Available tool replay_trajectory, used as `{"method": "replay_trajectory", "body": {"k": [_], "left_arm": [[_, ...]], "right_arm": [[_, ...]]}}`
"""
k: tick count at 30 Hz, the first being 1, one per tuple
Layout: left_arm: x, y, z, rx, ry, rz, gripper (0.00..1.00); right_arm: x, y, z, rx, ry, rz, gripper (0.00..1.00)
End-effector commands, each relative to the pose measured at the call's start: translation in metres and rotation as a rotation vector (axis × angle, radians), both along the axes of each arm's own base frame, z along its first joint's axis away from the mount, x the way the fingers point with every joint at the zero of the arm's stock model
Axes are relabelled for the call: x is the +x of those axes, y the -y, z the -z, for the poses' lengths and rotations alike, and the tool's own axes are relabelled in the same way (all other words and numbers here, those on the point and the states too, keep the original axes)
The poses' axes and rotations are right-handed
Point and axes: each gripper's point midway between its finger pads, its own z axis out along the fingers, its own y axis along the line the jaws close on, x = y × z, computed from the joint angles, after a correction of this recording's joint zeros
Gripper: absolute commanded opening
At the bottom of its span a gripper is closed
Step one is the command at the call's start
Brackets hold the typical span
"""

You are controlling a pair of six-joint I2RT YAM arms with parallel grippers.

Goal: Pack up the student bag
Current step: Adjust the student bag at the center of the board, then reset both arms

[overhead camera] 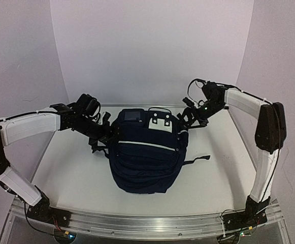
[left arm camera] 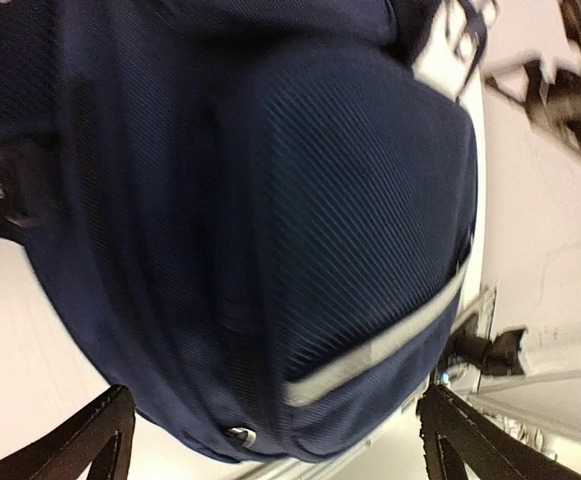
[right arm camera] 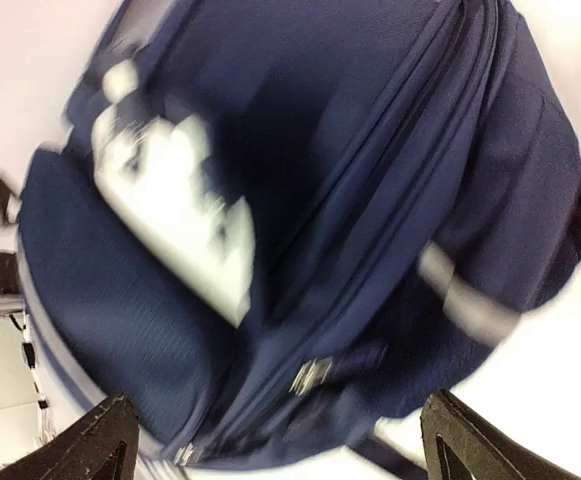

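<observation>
Student bag [overhead camera: 147,157], a large dark navy fabric backpack w/ thin white piping and white patch, sits mid-way across the white table [overhead camera: 213,152], top end away from arm bases. Left gripper [left arm camera: 275,435] and right gripper [right arm camera: 275,435]: jaws wide, nothing held, each just beside the bag's upper end, L and R sides resp. Judged step: approach to top opening; next move needs a firm pinch on fabric or zip pull, other arm steadying.
</observation>
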Motion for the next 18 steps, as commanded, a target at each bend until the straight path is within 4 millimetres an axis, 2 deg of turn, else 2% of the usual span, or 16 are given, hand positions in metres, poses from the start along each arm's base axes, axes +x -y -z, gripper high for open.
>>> {"method": "replay_trajectory", "body": {"k": [1,5,11,15,18], "left_arm": [[0.038,-0.030,-0.041,-0.018,0.131,-0.148,1.00],[0.052,-0.063,-0.047,0.021,0.116,-0.224,1.00],[0.066,-0.094,-0.059,0.070,0.121,-0.250,1.00],[0.079,-0.120,-0.054,0.096,0.050,-0.300,1.00],[0.089,-0.138,-0.047,0.120,-0.004,-0.316,1.00]], "right_arm": [[-0.028,0.011,-0.036,-0.013,0.099,-0.035,0.98],[-0.034,0.027,-0.045,-0.045,0.131,0.003,0.98],[-0.038,0.065,-0.057,-0.096,0.167,0.089,0.98],[-0.043,0.087,-0.060,-0.134,0.170,0.143,0.98],[-0.039,0.109,-0.061,-0.164,0.169,0.204,0.98]]}}
